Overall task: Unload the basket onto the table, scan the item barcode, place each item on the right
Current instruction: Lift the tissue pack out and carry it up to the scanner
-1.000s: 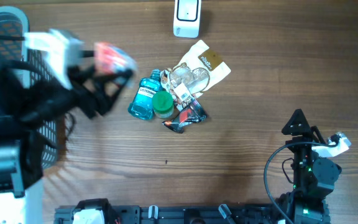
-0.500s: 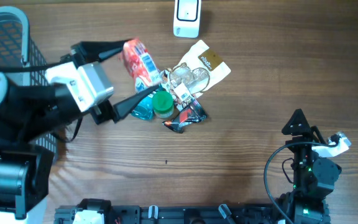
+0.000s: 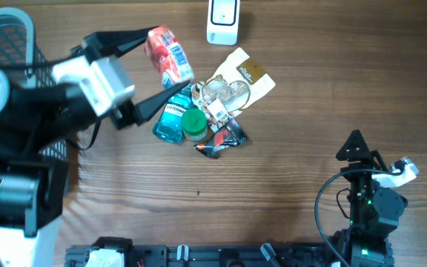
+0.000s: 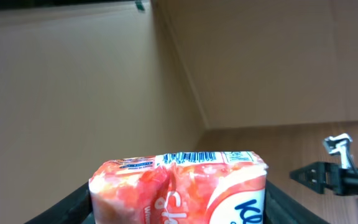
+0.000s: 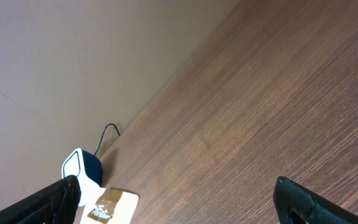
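Item: red-and-white soft plastic tissue pack (image 4: 178, 186); we judge it light, squashy.
Left end effector (image 3: 170, 63): grips its sides.
Right end effector (image 3: 356, 146): open.

Wood-grain table (image 3: 288, 185) against plain beige wall (image 5: 73, 62)

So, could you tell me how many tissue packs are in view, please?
1: the tissue pack, held in the left gripper beside the pile, which may hide others.
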